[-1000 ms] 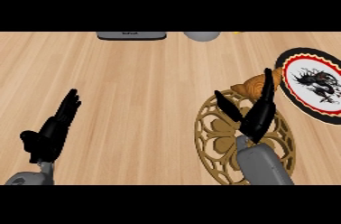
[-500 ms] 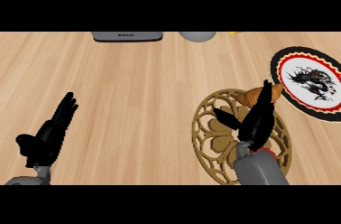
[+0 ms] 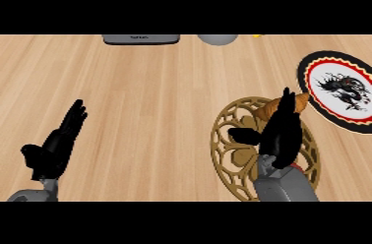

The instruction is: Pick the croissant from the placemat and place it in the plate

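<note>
croissant point(image 3: 280, 106) sits on the far part of the placemat point(image 3: 232, 149), brown/orange, mostly hidden behind the r hand point(image 3: 280, 135). only its left and right ends show, either side of the fingers. can't tell if fingertips actually touch it, they overlap it in head view.

r hand is over the placemat, fingers straight and extended away from the robot toward the croissant, thumb point(image 3: 243, 136) sticking out to the left. not curled round anything, so open, nothing held. grey forearm point(image 3: 285, 186) comes in from the lower edge, over the near part of the mat.

placemat is round, gold openwork pattern, lying flat on the wood counter point(image 3: 145, 90), right of centre.

plate point(image 3: 320, 71) is just right of and beyond the placemat, black rim, red ring, white centre w/ a dark dragon-like print. its near-left edge is close to the croissant, cut off by the right edge of view. nothing on it.

l hand point(image 3: 54, 149) is at lower left, well apart from the mat, fingers straight and pointing up/away, thumb out, open, resting.

far edge of counter: dark grey flat box point(image 3: 140, 39), a grey rounded obj point(image 3: 217, 39) beside it, a small yellow bit point(image 3: 256, 36) further right.
</note>
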`<state>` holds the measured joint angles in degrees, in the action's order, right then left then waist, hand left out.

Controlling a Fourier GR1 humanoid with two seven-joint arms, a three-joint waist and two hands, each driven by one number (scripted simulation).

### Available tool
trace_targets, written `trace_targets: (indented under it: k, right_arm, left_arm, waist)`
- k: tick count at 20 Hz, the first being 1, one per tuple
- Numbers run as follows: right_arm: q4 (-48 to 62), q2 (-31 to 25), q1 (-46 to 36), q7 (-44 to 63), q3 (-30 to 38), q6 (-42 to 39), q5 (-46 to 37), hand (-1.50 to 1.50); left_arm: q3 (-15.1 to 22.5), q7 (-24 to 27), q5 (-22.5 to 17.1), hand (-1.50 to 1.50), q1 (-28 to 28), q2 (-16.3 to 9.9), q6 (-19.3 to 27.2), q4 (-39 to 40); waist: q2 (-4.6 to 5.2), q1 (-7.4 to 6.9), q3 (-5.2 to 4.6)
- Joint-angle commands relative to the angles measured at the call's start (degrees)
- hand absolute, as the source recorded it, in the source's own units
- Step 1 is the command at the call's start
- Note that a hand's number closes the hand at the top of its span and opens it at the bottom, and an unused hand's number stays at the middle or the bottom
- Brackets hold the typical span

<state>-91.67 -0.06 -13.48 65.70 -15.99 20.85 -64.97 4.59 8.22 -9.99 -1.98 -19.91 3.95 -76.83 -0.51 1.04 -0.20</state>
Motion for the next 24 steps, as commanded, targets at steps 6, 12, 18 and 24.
trace_targets:
  k: [6,12,18,24]
  right_arm:
    - [-3.58,0.06,2.55,12.31,1.82,-15.06,1.58,-1.5]
    - [-4.4,0.06,-0.57,15.11,3.0,-19.11,3.23,-1.5]
    - [1.47,0.06,0.64,10.63,5.13,-14.25,4.35,-1.5]
    - [-2.18,0.05,4.07,9.17,8.68,-19.97,3.01,-1.5]
  left_arm:
    - [-0.79,-0.47,0.37,0.0,-3.17,1.16,0.12,1.93]
    - [-0.22,1.73,1.69,0.0,-2.11,2.13,-0.49,2.58]
    - [-0.9,-1.91,1.62,0.0,-3.3,1.82,-0.9,0.19]
    - [-0.14,-1.28,3.07,0.0,0.86,3.07,-0.01,-3.07]
  waist:
    - [0.53,-0.48,0.14]
    - [0.56,-1.0,0.13]
    - [0.62,-1.29,0.2]
    - [0.38,-1.09,0.2]
